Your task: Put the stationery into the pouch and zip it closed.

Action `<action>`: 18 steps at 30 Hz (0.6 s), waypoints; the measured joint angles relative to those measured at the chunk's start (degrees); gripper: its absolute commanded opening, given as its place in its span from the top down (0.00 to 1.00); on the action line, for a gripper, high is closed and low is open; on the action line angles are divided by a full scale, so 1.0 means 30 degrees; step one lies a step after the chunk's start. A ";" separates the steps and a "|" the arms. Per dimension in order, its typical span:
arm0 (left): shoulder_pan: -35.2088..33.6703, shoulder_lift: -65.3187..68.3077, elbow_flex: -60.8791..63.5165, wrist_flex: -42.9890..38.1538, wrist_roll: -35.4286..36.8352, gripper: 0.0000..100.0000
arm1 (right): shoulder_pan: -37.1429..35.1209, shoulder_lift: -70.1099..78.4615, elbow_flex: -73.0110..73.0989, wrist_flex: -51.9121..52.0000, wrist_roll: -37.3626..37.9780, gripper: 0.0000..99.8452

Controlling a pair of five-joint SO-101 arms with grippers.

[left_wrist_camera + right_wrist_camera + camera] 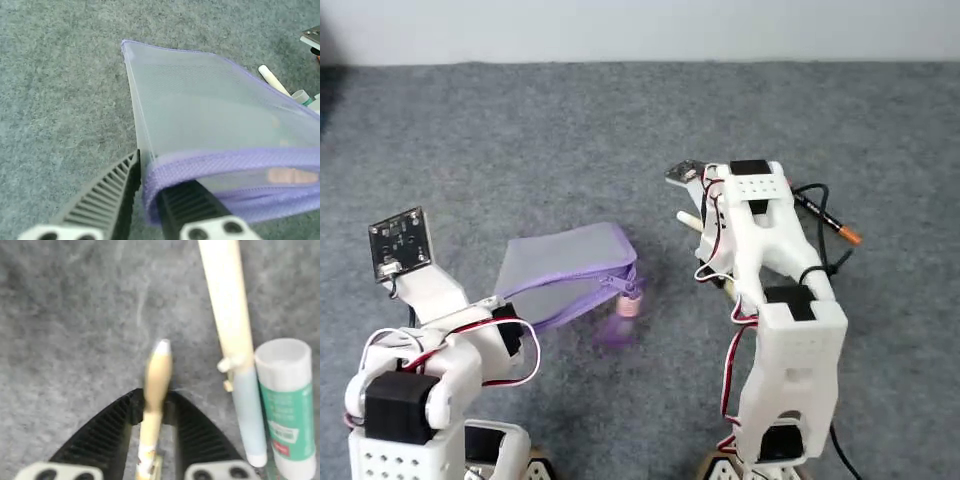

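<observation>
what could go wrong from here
The right gripper pinches the pen near one end, so it may pivot or slip out. The left gripper holds only one corner of the floppy pouch; its mouth may sag shut and block the pen.

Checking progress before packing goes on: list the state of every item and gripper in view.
pouch: unzipped, mouth open.
left gripper: shut on pouch edge.
right gripper: shut on tan pen.
white pen: lying loose on table.
glue stick: capped, lying beside white pen.
black pen: lying on table.
</observation>
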 measured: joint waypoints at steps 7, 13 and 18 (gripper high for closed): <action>0.0000 0.0000 0.0000 0.0000 0.0059 0.99 | -0.0322 -0.1143 0.0000 0.1465 0.0000 0.99; 0.0000 0.0000 0.0000 0.0000 0.0117 0.99 | -0.0381 -0.5509 0.0000 0.4982 0.0000 0.99; 0.0000 0.0088 -0.0352 0.0000 0.0117 0.99 | -0.0410 -1.0725 0.0234 0.5978 -0.1026 0.99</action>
